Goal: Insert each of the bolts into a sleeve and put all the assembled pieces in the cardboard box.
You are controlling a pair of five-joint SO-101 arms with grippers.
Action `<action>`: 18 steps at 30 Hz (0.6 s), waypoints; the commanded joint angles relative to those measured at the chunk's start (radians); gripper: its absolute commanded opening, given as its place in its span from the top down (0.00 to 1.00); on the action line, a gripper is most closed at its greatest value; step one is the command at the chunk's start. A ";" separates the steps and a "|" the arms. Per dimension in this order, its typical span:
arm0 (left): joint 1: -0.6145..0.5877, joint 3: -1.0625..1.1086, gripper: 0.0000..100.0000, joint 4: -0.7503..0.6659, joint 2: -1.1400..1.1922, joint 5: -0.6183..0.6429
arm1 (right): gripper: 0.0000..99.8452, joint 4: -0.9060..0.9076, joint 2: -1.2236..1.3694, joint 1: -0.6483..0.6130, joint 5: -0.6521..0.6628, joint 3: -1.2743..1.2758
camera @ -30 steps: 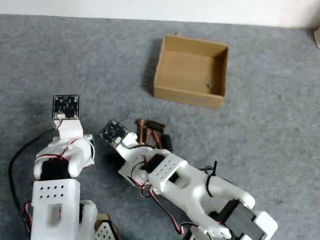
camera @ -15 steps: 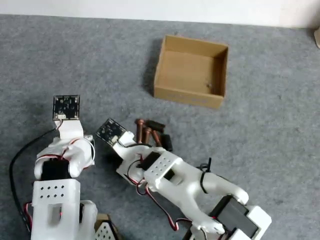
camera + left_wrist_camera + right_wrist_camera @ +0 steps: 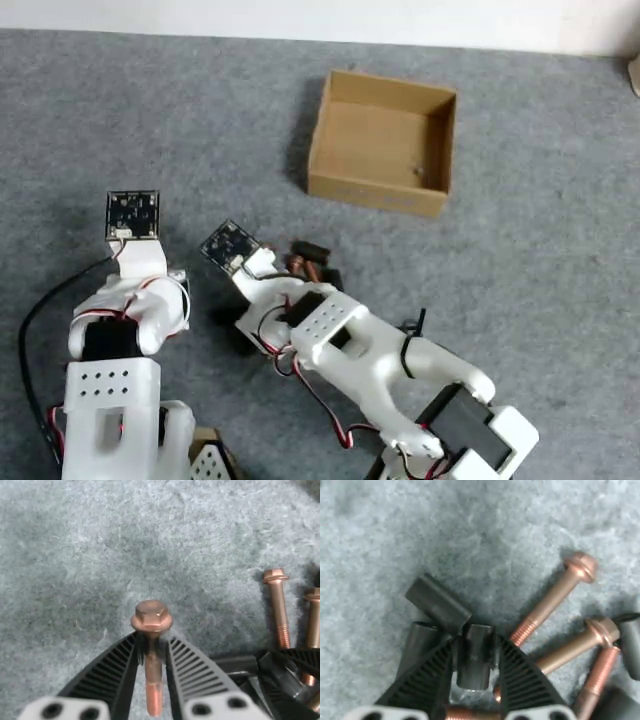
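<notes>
Left wrist view: left gripper clamped on a bolt below its head. Right gripper pinches a black sleeve, seemingly touching a second sleeve. The cardboard box sits at one o'clock from the pile.

White printed arms, black ribbed fingers, red-black wiring, black cable.

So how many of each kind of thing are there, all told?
Bolts: 5, one held in the left gripper
Sleeves: 5, one between the fingers of the right gripper
Cardboard box: 1
Total: 11
</notes>
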 commanded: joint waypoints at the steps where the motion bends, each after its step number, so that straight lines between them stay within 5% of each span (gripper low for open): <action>1: -0.007 -0.008 0.99 -0.021 -0.018 0.009 | 1.00 0.094 0.025 -0.004 0.009 -0.005; 8: -0.005 -0.008 0.99 -0.098 -0.018 0.009 | 1.00 0.326 -0.120 0.056 0.011 -0.145; 18: -0.005 -0.016 0.99 -0.158 -0.019 0.008 | 1.00 0.358 -0.664 0.205 0.015 -0.024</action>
